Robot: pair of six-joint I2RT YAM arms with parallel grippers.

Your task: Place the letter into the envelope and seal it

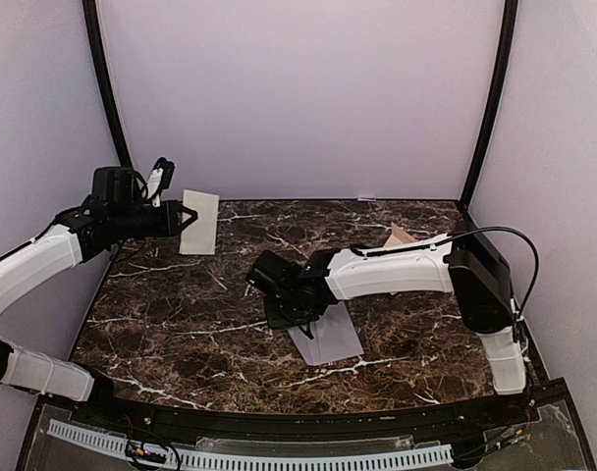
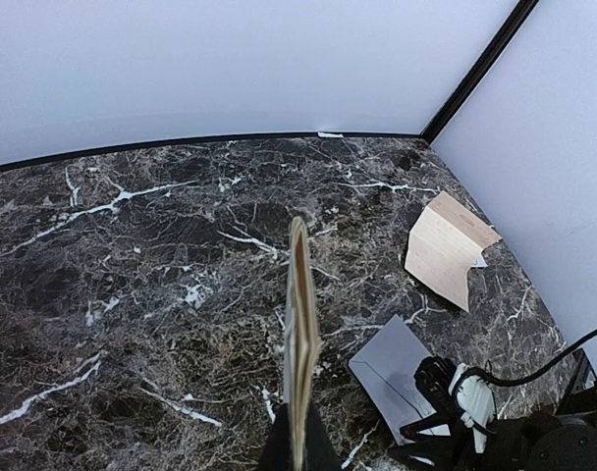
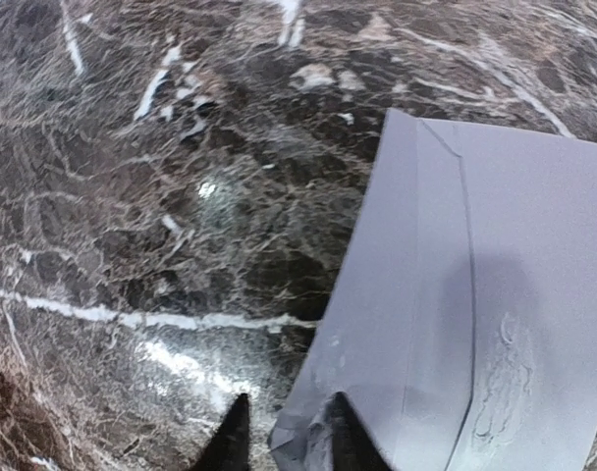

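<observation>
My left jaws pinch the letter (image 1: 198, 222) at 10 o'clock; right jaws straddle the envelope (image 3: 495, 294) corner, grip unclear tbh.

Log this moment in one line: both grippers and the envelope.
left gripper: shut on letter, raised | right gripper: slightly open at envelope corner | envelope: on table, near corner crumpled

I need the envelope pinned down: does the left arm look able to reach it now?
Probably not usefully: the left gripper is shut on a white sheet, raised far to the left, and the right gripper sits at a corner of the envelope, crowding it.
</observation>
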